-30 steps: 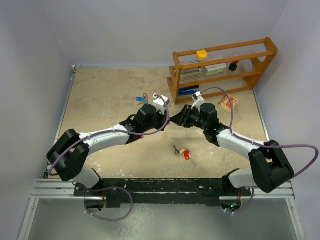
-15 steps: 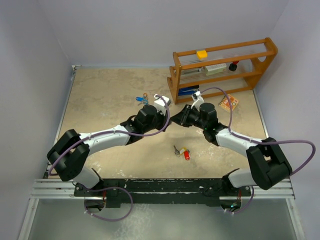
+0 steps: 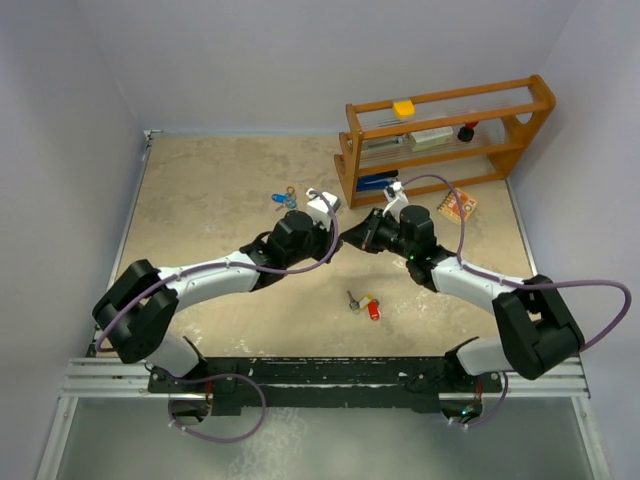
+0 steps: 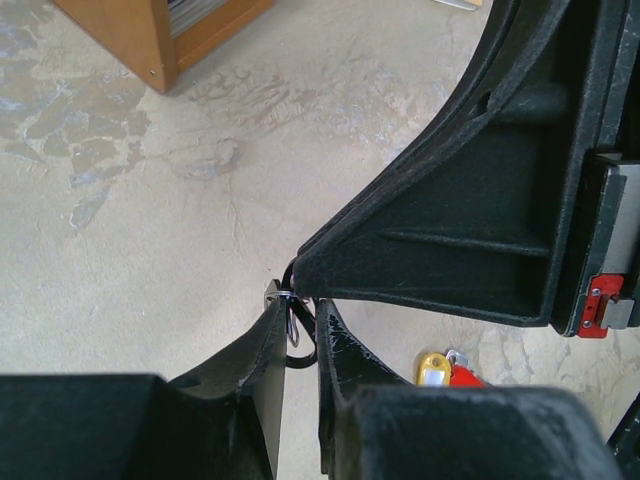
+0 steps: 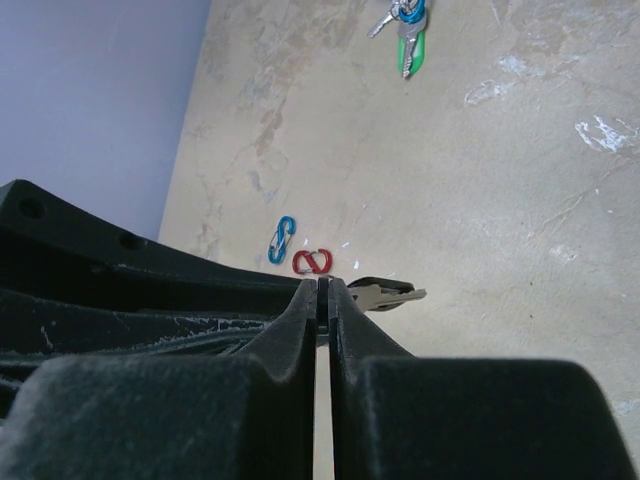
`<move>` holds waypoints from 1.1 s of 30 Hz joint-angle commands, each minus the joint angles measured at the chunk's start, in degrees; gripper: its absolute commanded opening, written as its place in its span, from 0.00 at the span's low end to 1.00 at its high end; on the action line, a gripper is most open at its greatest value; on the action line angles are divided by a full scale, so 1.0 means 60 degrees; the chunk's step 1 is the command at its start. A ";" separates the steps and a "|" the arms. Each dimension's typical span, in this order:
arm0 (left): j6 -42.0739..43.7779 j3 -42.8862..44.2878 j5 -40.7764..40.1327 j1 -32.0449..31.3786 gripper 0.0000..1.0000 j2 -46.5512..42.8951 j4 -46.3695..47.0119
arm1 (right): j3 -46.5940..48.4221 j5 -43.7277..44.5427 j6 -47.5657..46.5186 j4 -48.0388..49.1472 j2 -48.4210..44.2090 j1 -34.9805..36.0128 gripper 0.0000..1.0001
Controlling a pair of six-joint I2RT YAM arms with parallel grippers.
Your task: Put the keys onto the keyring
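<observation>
Shut right jaws pinch a key (image 5: 388,294); left jaws grip the keyring (image 4: 292,326).

Soft, even overhead light, faint shadows; the right pincer (image 5: 322,285) looms dark and perhaps slightly blurred.

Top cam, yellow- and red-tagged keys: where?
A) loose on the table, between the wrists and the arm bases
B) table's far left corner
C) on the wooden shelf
A: the yellow- and red-tagged keys lie loose on the table, well clear of the wooden shelf.
</observation>
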 commanded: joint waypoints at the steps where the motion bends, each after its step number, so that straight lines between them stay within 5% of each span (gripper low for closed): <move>1: -0.0097 -0.0094 -0.0687 -0.0047 0.24 -0.0622 0.0421 | -0.0156 0.0205 0.0037 0.0445 -0.0309 -0.0014 0.00; 5: -0.0203 -0.0136 -0.1569 -0.0047 0.42 -0.0848 0.0144 | -0.0212 0.0381 -0.0032 0.0370 -0.0492 -0.0029 0.00; 18: -0.1740 -0.0604 -0.5976 0.0173 0.59 -0.2387 -0.1025 | 0.0525 0.0369 -0.1230 0.0042 0.0306 -0.0033 0.00; 33: -0.2403 -0.1262 -0.5425 0.1255 0.63 -0.2909 -0.1268 | 0.2681 -0.0887 -0.1045 0.1399 0.3000 0.0171 0.00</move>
